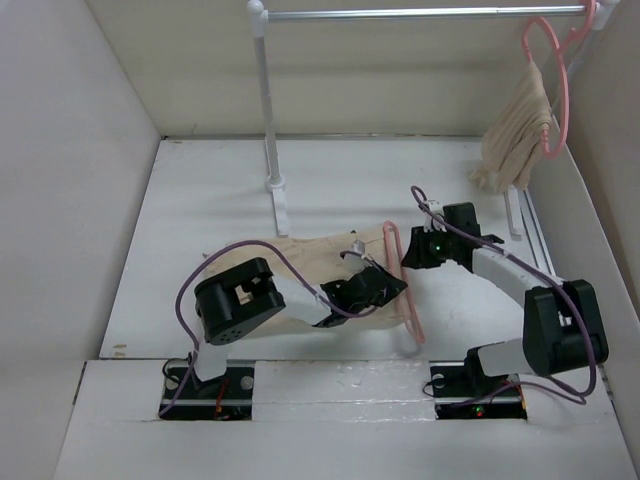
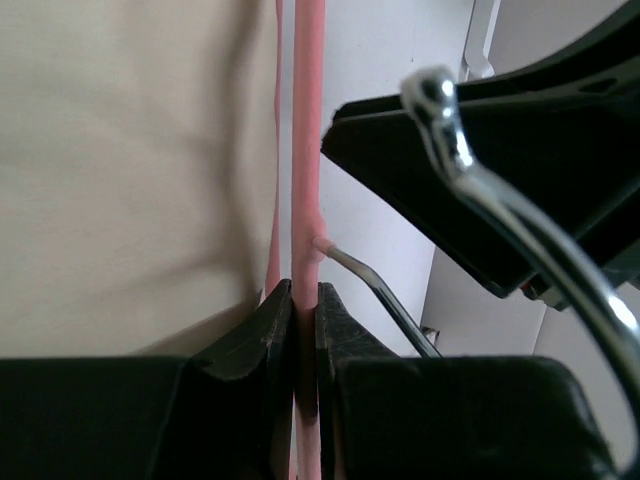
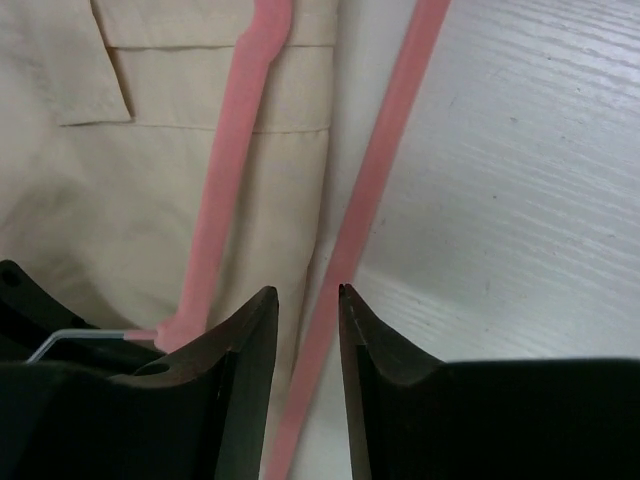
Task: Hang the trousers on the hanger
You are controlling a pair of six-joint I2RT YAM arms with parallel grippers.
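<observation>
The pale beige trousers [image 1: 300, 255] lie flat on the table in the top view, partly under my left arm. The pink hanger [image 1: 408, 300] lies at their right edge, one rod over the cloth. My left gripper [image 1: 393, 287] is shut on the hanger's upper rod [image 2: 308, 150], just below its metal hook [image 2: 380, 290]; the trousers [image 2: 130, 150] lie to the left. My right gripper [image 1: 407, 255] is open, its fingertips [image 3: 262, 305] straddling the outer pink rod [image 3: 390, 150] without clamping it. The trousers' patch pocket [image 3: 200, 90] shows under the other rod [image 3: 225, 180].
A clothes rack stands at the back, with its rail [image 1: 420, 13] and white post [image 1: 265, 100]. A smaller bunched beige garment [image 1: 512, 135] hangs on a second pink hanger [image 1: 558, 80] at the rail's right end. White walls close in on both sides.
</observation>
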